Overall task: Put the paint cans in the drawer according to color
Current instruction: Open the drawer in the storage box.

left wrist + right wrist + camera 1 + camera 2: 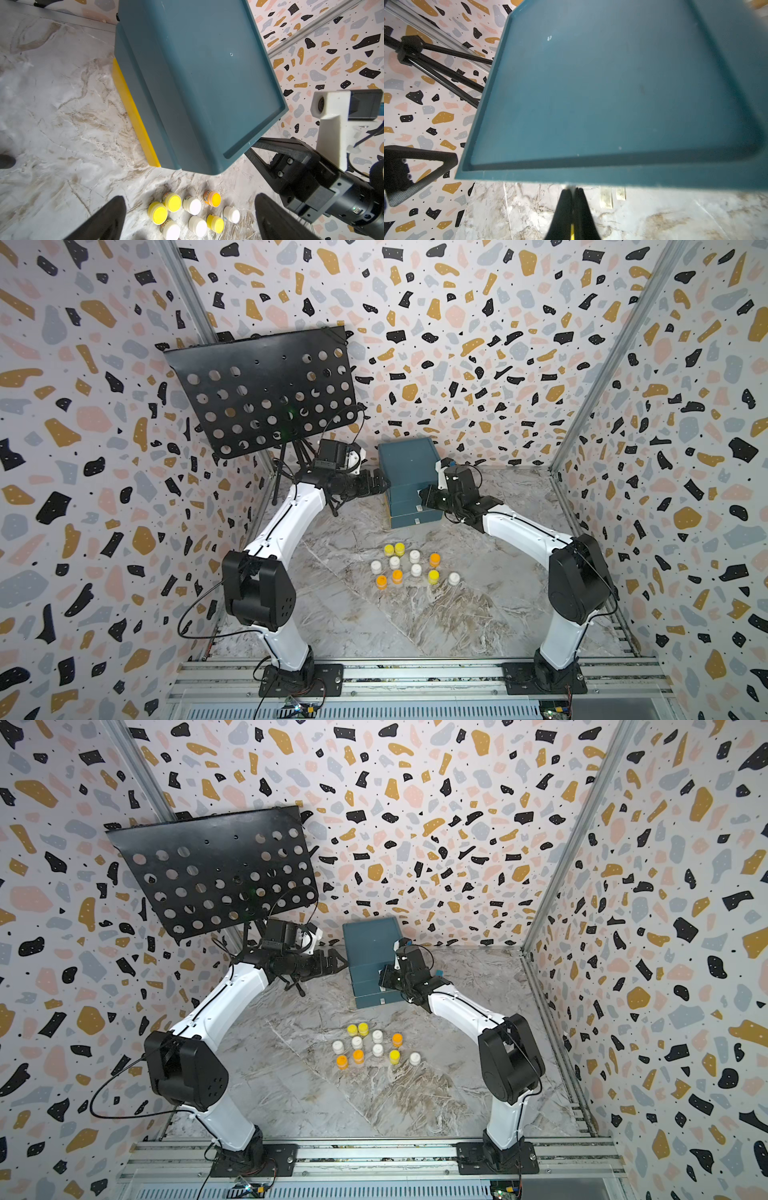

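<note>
Far left: perforated black music stand (266, 393), not part of the job; then left gripper (336, 963), jaws wide and empty, hovering beside the teal drawer unit (409, 464), probably to steady it. Centre: 11 paint cans (416, 570) (5 white, 3 yellow, 3 orange), upright and clustered on the worktop (353, 614) before the unit, none stowed, drawers apparently closed. At right: right gripper (572, 189), jaws pinched together at a pale tab (569, 186) under the unit's front edge, likely to pull a drawer open.

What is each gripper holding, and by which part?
Left gripper open, holding nothing. Right gripper pinches a small white handle on the teal drawer unit.
</note>
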You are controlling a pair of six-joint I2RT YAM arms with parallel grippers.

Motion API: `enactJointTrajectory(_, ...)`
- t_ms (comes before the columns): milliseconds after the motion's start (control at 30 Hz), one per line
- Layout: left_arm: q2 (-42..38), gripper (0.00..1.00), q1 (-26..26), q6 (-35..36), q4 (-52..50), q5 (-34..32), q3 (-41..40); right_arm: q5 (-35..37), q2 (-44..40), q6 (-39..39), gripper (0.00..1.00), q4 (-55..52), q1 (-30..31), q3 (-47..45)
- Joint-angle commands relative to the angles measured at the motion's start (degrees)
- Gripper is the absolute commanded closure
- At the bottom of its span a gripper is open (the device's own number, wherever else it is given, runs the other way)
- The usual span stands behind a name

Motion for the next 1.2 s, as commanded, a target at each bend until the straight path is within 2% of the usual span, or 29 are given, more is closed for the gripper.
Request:
enactJointTrajectory(0, -1.4, 0.0, 0.47, 0.08, 1.23, 0.76, -1.09, -0.26, -2.44, -2.13, 1.0, -3.18, -0.65, 1.21)
enactJointTrajectory(433, -1.94, 0.0, 0.42, -0.07, 0.6, 0.33, -1.41, 0.5, -9.49, -4.69, 1.0, -5.16, -0.65, -6.47)
enactJointTrajectory(567, -3.06, 0.0, 0.43, -1.0, 0.42, -1.08, -2.49, 0.22, -12.27, -5.14, 1.0, -6.21, -0.63, -9.13)
enactJointTrajectory(733, -6.34, 0.0, 0.42, -1.66, 1.89, -5.93, -5.42, 0.29, -16.33, -5.68, 1.0, -7.21, -0.63, -13.07)
enactJointTrajectory(933, -8.68, 0.0, 0.45, -1.89, 4.38, -5.83, -7.78, 0.14, -18.94, -6.27, 0.99, -9.46, -0.7, -15.63)
enactJointTrajectory(967, -8.8, 0.0, 0.42, -1.71, 4.05, -5.82, -7.7, -0.06, -19.29, -6.22, 0.94, -9.51, -0.67, -16.06)
enactJointTrajectory(1033, -9.06, 0.0, 0.42, -1.51, 3.41, -6.25, -7.77, -0.25, -20.29, -6.31, 0.64, -10.02, -0.69, -16.75)
enactJointTrajectory(1067, -9.27, 0.0, 0.42, -1.48, 2.84, -6.9, -7.92, -0.33, -21.06, -6.46, 0.52, -10.51, -0.64, -16.91)
enactJointTrajectory(1167, -11.12, 0.0, 0.4, -0.62, 2.18, -7.84, -9.4, -0.27, -24.06, -7.22, 0.42, -13.16, -0.7, -16.86)
